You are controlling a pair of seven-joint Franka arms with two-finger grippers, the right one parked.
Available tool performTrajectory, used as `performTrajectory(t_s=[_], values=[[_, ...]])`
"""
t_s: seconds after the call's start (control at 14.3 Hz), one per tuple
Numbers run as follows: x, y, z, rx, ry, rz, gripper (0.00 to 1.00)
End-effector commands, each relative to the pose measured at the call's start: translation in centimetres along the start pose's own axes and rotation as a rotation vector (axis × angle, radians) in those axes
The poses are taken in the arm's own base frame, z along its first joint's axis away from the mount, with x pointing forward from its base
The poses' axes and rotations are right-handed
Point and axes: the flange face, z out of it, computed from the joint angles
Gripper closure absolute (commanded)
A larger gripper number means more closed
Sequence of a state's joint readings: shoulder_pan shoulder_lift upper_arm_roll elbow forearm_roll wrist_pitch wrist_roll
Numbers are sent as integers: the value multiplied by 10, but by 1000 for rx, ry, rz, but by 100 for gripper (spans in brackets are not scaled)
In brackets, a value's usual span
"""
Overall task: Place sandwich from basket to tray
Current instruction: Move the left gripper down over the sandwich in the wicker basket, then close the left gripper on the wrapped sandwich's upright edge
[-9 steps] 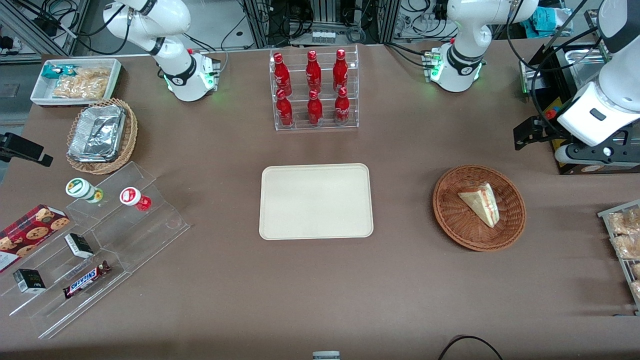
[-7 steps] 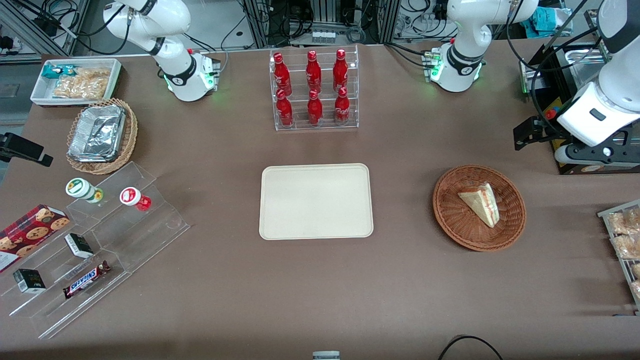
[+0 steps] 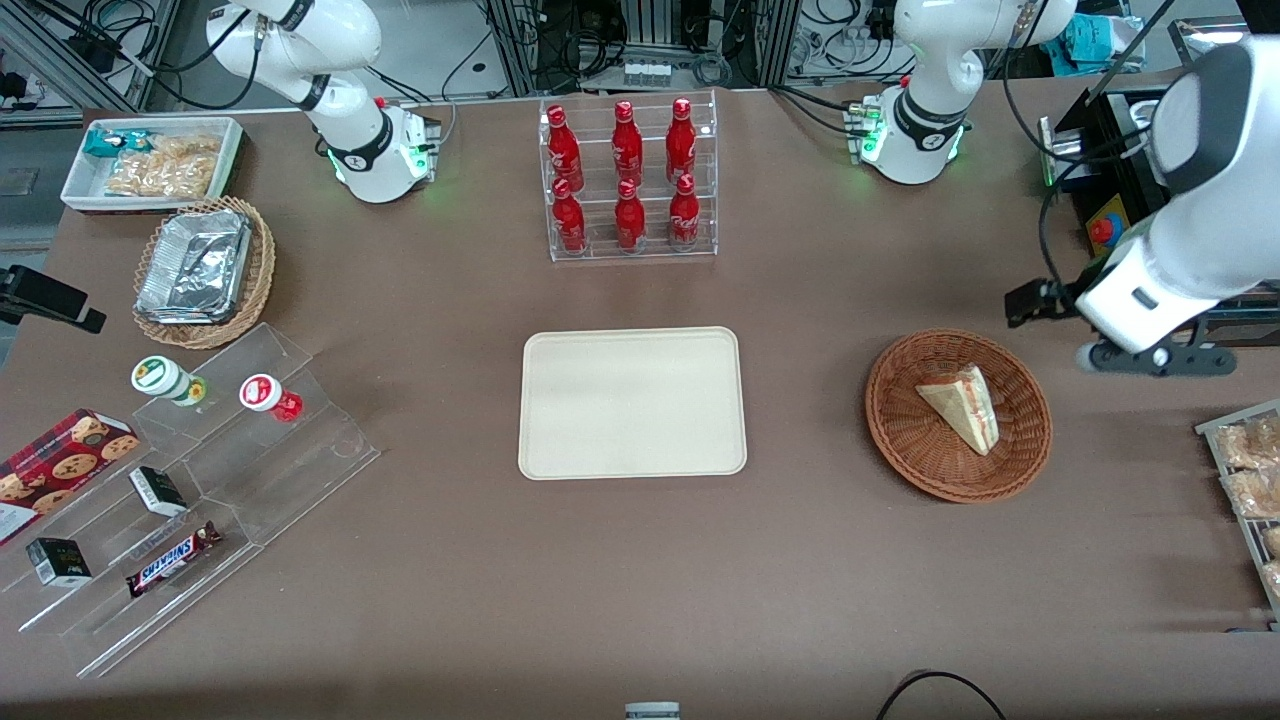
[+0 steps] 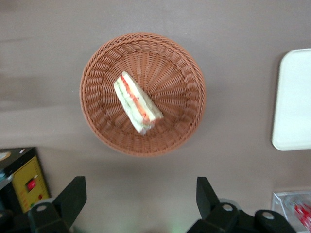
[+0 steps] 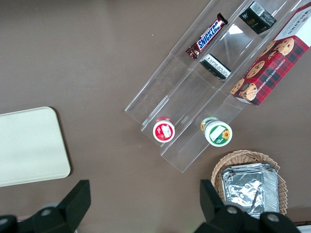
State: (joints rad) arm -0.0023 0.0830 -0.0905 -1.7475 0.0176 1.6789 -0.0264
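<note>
The sandwich (image 3: 962, 406), a white bread wedge with red and green filling, lies in the round reddish-brown wicker basket (image 3: 905, 435). The cream-beige tray (image 3: 632, 402) lies flat beside the basket, toward the parked arm's end, with nothing on it. My left gripper (image 3: 1150, 358) hangs well above the table beside the basket, toward the working arm's end. It is open and empty. In the left wrist view the sandwich (image 4: 137, 103) shows in the basket (image 4: 182, 73), with the open gripper (image 4: 140, 190) high above bare table next to the basket's rim and a corner of the tray (image 4: 294, 99) in sight.
An acrylic rack of red bottles (image 3: 627, 178) stands farther from the front camera than the tray. A black box with a red button (image 3: 1105, 228) sits by the working arm. A rack of baked goods (image 3: 1250, 470) lies at that table end. Snack shelves (image 3: 190, 480) lie toward the parked arm's end.
The left arm has swung in toward the basket and nearer to the front camera, with the gripper still open. The sandwich, basket and tray have not moved.
</note>
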Motion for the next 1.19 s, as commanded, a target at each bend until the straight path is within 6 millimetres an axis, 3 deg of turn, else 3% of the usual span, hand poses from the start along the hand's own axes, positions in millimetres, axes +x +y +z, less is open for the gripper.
performTrajectory(t_s=[0.0, 0.28, 0.49, 0.84, 1.12], values=[[-4, -10, 51, 14, 10, 3, 0], [-18, -24, 133, 18, 98, -30, 0], [-25, -30, 171, 11, 149, -64, 0], [-25, -27, 195, -17, 152, -372, 0], [-16, -18, 218, -65, 180, -769, 0]])
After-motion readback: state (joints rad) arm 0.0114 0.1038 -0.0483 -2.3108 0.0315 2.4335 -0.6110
